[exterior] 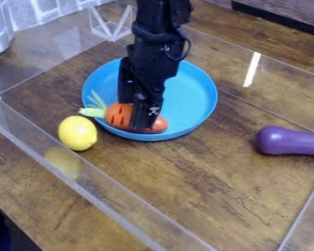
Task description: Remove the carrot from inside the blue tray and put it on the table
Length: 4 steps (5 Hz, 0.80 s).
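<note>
We see a yellow lemon [78, 133] just beside the blue tray [192, 98], purple toy [292, 141] well apart on the tabletop [186, 186], orange carrot [130, 120] with green top inside the tray's near edge, our gripper [138, 108] low over it, jaws spread wide, gripping nothing.

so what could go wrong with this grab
The open gripper straddles the carrot near the blue tray front rim, so closing fingers might catch the rim or pinch off-centre and flick it out. The lemon sits just outside, close to the carrot's leafy end, and could get nudged.
</note>
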Tool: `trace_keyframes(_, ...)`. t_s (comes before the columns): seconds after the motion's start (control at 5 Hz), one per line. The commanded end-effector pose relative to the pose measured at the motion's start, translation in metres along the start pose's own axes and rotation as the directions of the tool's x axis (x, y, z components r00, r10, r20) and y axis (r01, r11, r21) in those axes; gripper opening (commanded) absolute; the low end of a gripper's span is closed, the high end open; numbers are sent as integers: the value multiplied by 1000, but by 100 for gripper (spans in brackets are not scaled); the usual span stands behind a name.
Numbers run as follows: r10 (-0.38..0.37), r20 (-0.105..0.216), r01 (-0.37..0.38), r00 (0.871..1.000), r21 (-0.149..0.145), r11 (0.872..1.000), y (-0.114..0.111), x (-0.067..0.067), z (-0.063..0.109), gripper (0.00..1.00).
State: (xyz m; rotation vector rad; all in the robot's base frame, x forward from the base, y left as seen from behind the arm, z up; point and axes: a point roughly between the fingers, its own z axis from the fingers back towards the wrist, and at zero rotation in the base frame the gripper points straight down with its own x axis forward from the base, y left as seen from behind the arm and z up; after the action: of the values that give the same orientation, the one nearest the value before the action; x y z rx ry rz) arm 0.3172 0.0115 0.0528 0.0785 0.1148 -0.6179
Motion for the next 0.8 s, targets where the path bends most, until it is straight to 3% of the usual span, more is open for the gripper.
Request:
trace_keyframes(0.0, 8, 38, -8, 999, 19, 1000, 12, 2, 5, 100)
trace_keyframes(0.6, 20, 40, -21, 999, 28, 999, 24, 6, -9, 100)
